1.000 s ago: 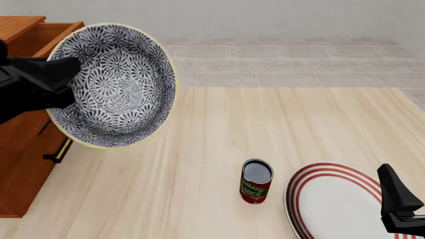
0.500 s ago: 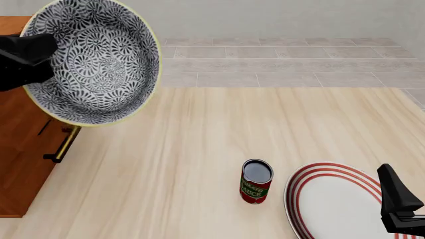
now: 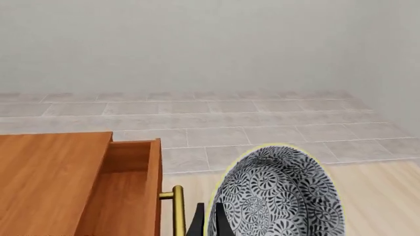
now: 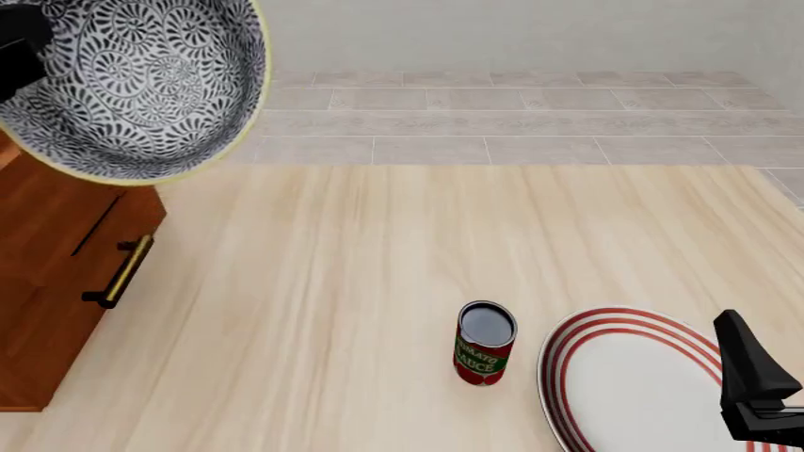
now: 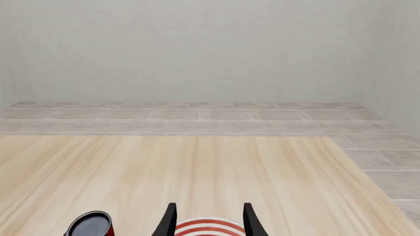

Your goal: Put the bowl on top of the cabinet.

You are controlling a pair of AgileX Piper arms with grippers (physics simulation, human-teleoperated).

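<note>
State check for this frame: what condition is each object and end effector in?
bowl: tilted, held in the air over the cabinet
cabinet: top drawer open
can: upright on the table
plate: flat on the table
left end effector: shut on the bowl's rim
right end effector: open, over the plate

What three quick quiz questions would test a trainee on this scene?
1. True or false: the bowl rests on the table.
2. Which hand holds the bowl: A left hand, B right hand?
3. What stands just left of the plate in the front view?

Key: 1 false, it is held up over the cabinet. 2 A. 3 The can.
</note>
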